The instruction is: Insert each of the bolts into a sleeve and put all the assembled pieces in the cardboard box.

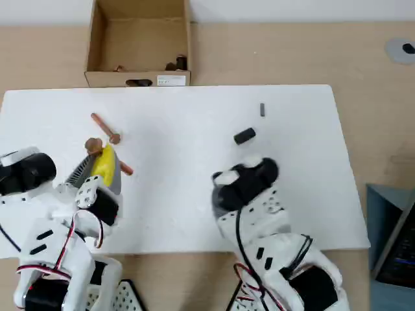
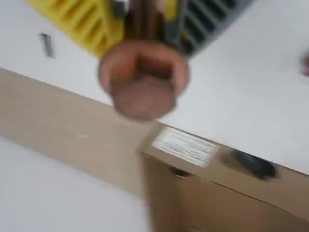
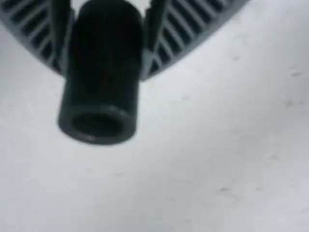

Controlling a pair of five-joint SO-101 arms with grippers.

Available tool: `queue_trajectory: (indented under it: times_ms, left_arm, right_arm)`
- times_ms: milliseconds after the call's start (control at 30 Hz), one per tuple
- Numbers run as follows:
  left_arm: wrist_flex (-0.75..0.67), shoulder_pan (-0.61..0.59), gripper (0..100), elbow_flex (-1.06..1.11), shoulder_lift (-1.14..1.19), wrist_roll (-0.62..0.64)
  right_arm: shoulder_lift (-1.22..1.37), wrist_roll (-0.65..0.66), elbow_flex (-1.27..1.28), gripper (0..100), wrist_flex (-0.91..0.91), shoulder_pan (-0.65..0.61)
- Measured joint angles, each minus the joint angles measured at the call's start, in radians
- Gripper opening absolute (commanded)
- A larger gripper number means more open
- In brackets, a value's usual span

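My left gripper (image 1: pixel 98 155), with one yellow finger (image 2: pixel 82 24), is shut on a copper bolt (image 2: pixel 142 79) whose head (image 1: pixel 94 146) points toward the cardboard box (image 1: pixel 97 39). A second copper bolt (image 1: pixel 104 127) lies on the white mat just beyond it. Another copper shank (image 1: pixel 126 168) shows beside the gripper. My right gripper (image 3: pixel 104 48) is shut on a black sleeve (image 3: pixel 101 96) held just above the mat; from above, the arm's black motor (image 1: pixel 245 181) covers it. A loose black sleeve (image 1: pixel 244 136) lies ahead of that arm.
The white mat (image 1: pixel 194 194) covers the table's middle. The box stands at its far edge with a few pieces inside at the front wall (image 1: pixel 178 63). A small dark piece (image 1: pixel 262 110) sits at the far right of the mat. A grey object (image 1: pixel 389 233) borders the right.
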Motion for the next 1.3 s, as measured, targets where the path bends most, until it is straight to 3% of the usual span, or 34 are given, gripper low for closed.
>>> queue_trajectory:
  times_ms: [233, 700, 1300]
  left_arm:
    - [0.000, 0.210, 0, -0.057, -0.003, 0.173]
    - [0.021, 0.368, 0, -0.058, -0.003, 0.192]
    - [0.055, 0.394, 0, -0.040, -0.005, 0.229]
  right_arm:
    - [0.000, 0.000, 0.000, 0.9, 0.000, -0.160]
    - [0.000, 0.031, 0.000, 0.9, -0.051, -0.285]
    - [0.000, 0.061, 0.002, 0.9, -0.074, -0.322]
